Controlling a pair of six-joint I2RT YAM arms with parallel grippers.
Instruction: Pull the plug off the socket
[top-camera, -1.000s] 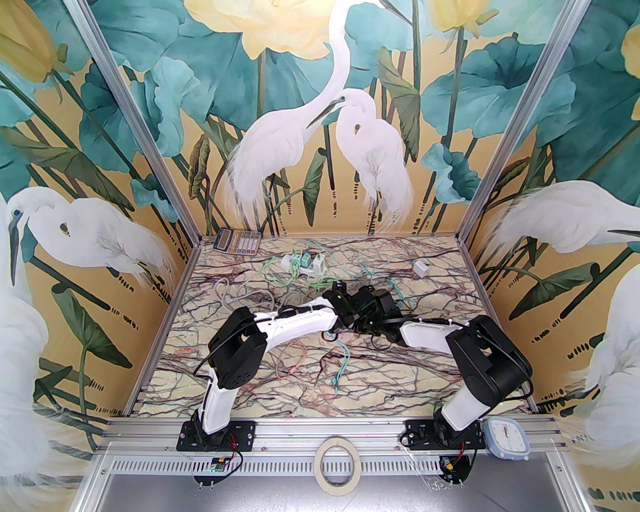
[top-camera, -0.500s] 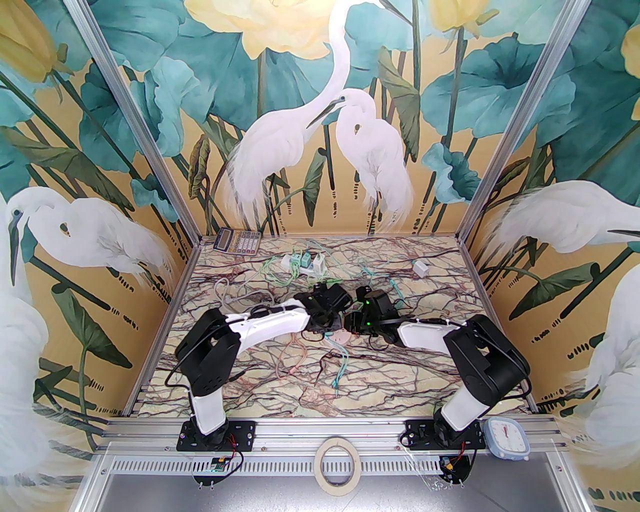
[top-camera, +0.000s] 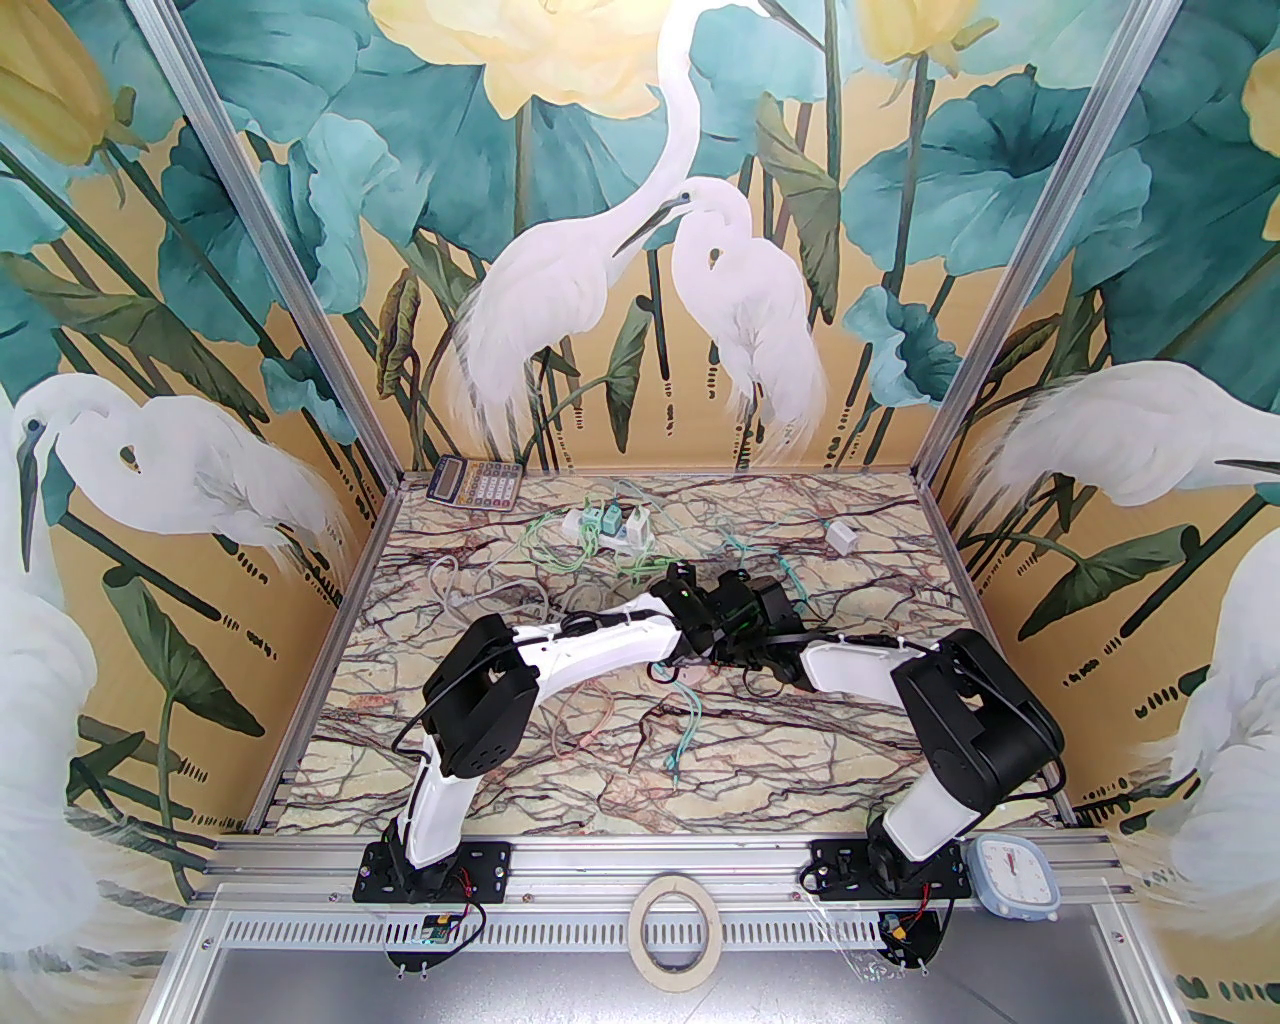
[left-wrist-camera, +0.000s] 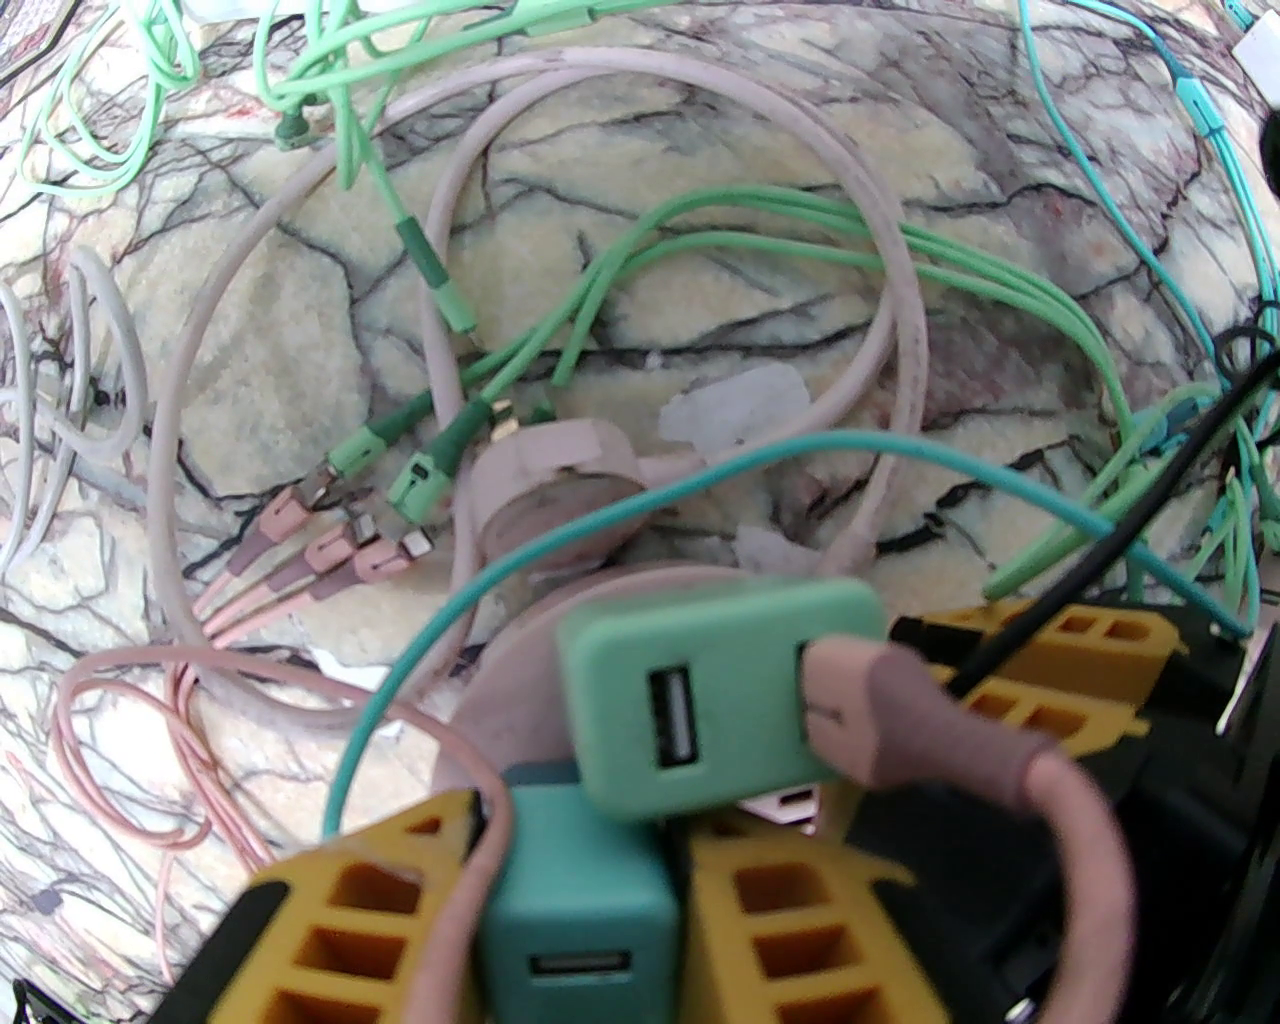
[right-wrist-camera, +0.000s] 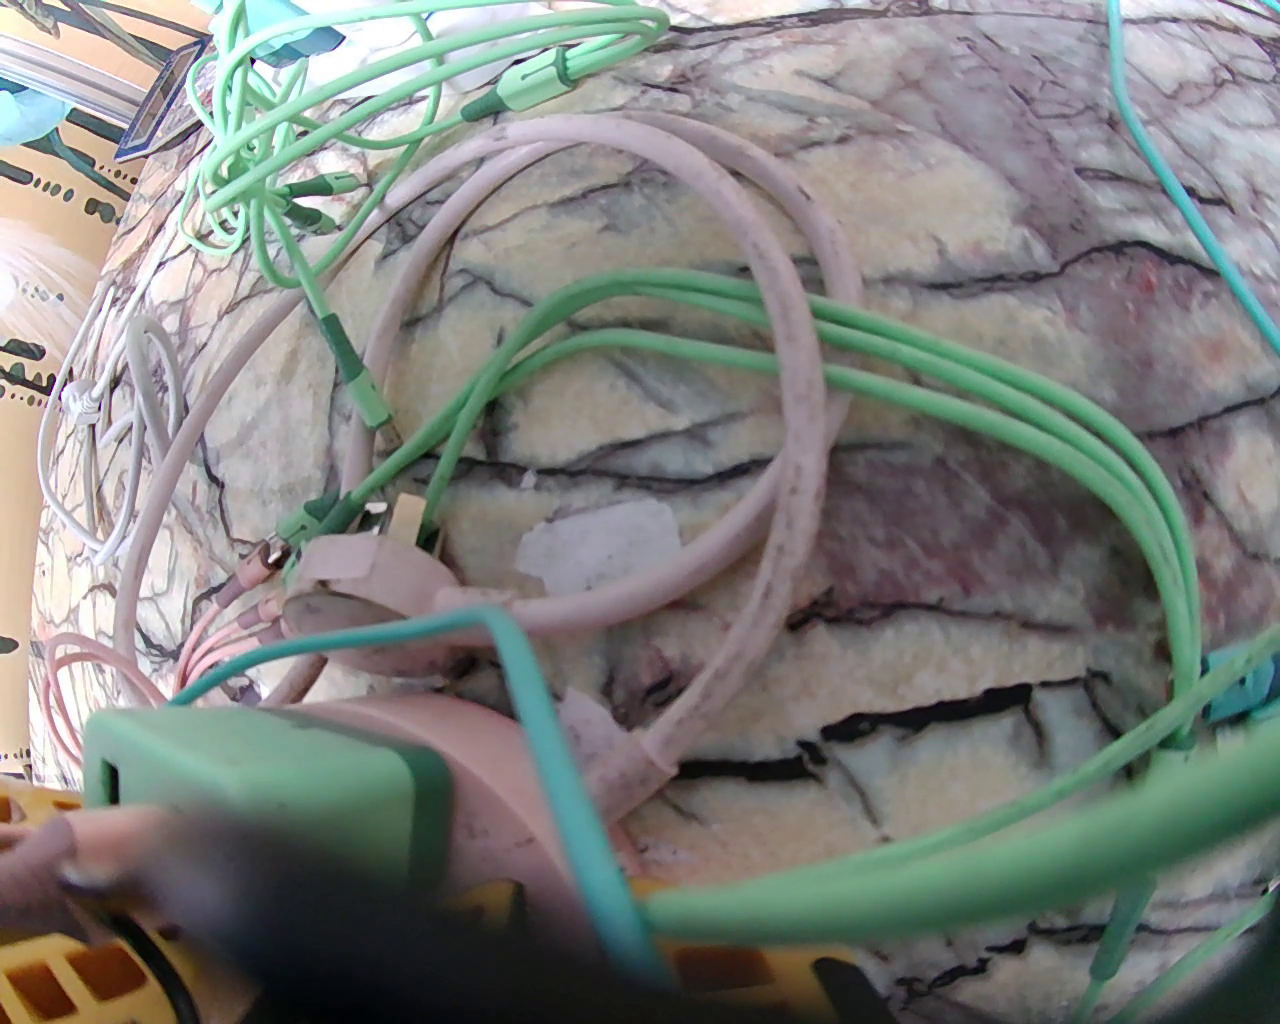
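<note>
Half a second ago the left arm stood a little further to the left, slightly apart from the right arm. Now it is back at the centre of the marble-patterned desk (top-camera: 560, 800), its wrist tight against the right wrist.

From left to right in the left wrist view: loose pink, grey and green cables lie tangled on the desk. The left gripper (left-wrist-camera: 585, 850), with yellow fingers, is closed on a dark teal charger block (left-wrist-camera: 575, 910) whose USB port faces the camera. Just beyond that block sits a mint green USB adapter (left-wrist-camera: 700, 690); whether the two touch cannot be told. The adapter rests against a round pink socket hub (right-wrist-camera: 480, 770). Its left port is empty. A pink USB plug (left-wrist-camera: 880, 725) is pushed into its right port, and the plug's cable curls down and away. Close to the plug on the right are the yellow fingers of the right gripper (left-wrist-camera: 1040, 675). They stand somewhat apart, but whether they grip the plug cannot be told, because the right wrist view is blurred there.

The arms meeting again suggests a fresh try at bracing the adapter and tugging the plug. With the plug fully seated, the pull is not yet done.
</note>
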